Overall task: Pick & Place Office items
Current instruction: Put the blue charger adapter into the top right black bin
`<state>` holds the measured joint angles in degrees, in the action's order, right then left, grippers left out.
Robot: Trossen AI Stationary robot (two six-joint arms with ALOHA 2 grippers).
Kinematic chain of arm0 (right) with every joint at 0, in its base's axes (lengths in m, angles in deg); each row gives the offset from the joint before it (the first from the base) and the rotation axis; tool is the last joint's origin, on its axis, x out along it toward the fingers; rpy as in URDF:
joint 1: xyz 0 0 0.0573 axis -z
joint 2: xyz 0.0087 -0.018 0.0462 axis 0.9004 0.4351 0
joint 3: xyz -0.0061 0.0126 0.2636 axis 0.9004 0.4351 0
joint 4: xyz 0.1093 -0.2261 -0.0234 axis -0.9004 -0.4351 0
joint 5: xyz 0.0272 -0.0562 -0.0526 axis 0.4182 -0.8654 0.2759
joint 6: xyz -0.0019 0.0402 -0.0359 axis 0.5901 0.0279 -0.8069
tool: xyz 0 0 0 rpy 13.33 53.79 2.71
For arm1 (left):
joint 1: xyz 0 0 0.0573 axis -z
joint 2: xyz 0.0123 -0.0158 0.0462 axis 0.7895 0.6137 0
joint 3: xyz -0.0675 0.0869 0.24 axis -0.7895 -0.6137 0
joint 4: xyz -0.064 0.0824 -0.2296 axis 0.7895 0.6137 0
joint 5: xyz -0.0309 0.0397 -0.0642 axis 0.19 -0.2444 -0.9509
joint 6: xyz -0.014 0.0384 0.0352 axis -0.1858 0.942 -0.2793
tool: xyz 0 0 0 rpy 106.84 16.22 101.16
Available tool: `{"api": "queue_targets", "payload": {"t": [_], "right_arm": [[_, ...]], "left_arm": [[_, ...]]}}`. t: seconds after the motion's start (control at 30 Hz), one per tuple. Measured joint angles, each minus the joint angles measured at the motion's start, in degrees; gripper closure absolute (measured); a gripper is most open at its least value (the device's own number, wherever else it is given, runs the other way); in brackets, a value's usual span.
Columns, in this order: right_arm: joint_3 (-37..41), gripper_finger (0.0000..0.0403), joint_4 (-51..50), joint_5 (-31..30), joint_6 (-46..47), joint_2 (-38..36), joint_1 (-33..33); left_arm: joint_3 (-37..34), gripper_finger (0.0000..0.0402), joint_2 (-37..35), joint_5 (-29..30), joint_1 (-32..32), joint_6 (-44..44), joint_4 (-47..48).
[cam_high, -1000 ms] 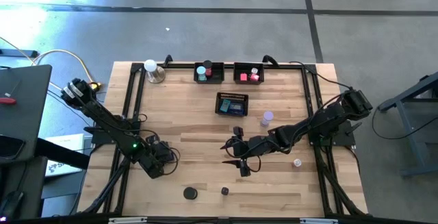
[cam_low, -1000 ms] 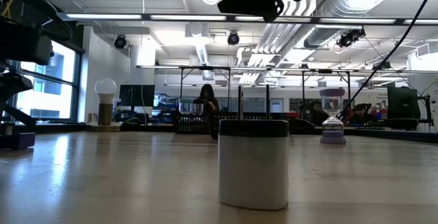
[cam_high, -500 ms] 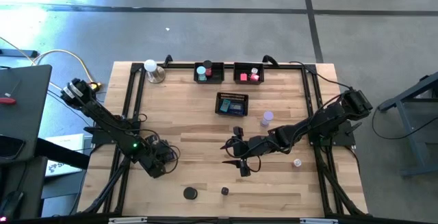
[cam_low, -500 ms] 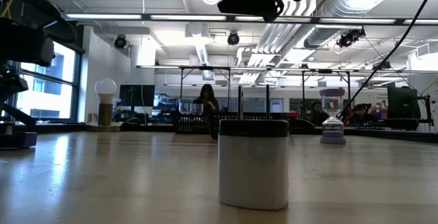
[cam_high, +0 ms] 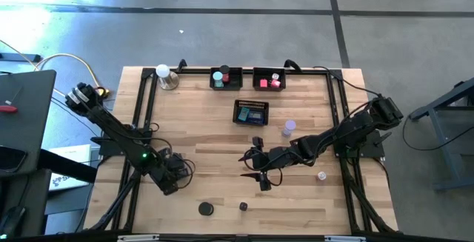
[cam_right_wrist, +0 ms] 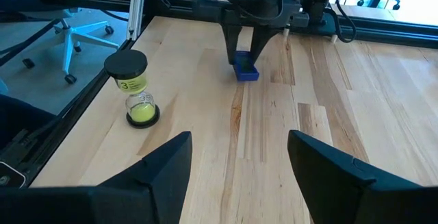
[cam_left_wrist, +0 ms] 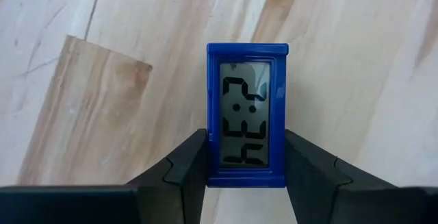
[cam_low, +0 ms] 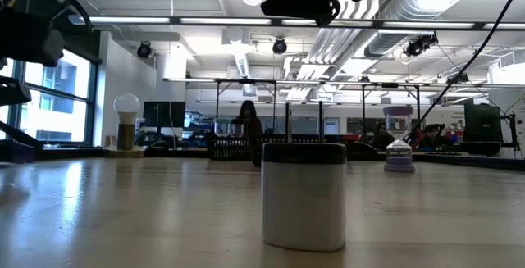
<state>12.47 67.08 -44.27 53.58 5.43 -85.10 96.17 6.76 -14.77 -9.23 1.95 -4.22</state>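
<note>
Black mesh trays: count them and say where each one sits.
3. Two sit side by side along the table's top edge in the high view: the left tray and the right tray. The third tray stands just below them, nearer the centre. None seems hidden.

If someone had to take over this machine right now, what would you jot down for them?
Left gripper: shut on a small blue rectangular digital clock, near the table's left front.
Right gripper: open, empty, mid-table.
Done: two black mesh trays at the back, one with a teal roll, one with pink-red cubes; a third tray mid-table holds a teal and a dark blue digital clock.
Left: the clock, a small dark piece, a lavender sand timer, a small white-capped piece, a yellow-green sand timer.
</note>
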Motion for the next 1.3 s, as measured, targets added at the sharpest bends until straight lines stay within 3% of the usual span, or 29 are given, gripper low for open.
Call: {"api": "queue_targets", "payload": {"t": [0.47,0.6,0.93,1.3], "right_arm": [[0.00,0.0173,0.02,0.00,0.00,0.00,0.01],[0.00,0.0173,0.02,0.43,0.18,0.00,0.01],[0.00,0.0173,0.51,8.52,0.13,-0.02,-0.01],[0.00,0.0173,0.50,8.63,1.24,-0.02,-0.01]], "left_arm": [[0.06,0.0250,-3.61,0.33,-1.26,2.65,-0.01],[0.07,0.0250,-5.04,0.51,-2.78,5.54,-0.23],[0.09,0.0250,-7.75,1.26,-7.10,13.68,-3.42],[0.15,0.0250,-8.39,1.92,-11.46,25.97,-11.41]]}}
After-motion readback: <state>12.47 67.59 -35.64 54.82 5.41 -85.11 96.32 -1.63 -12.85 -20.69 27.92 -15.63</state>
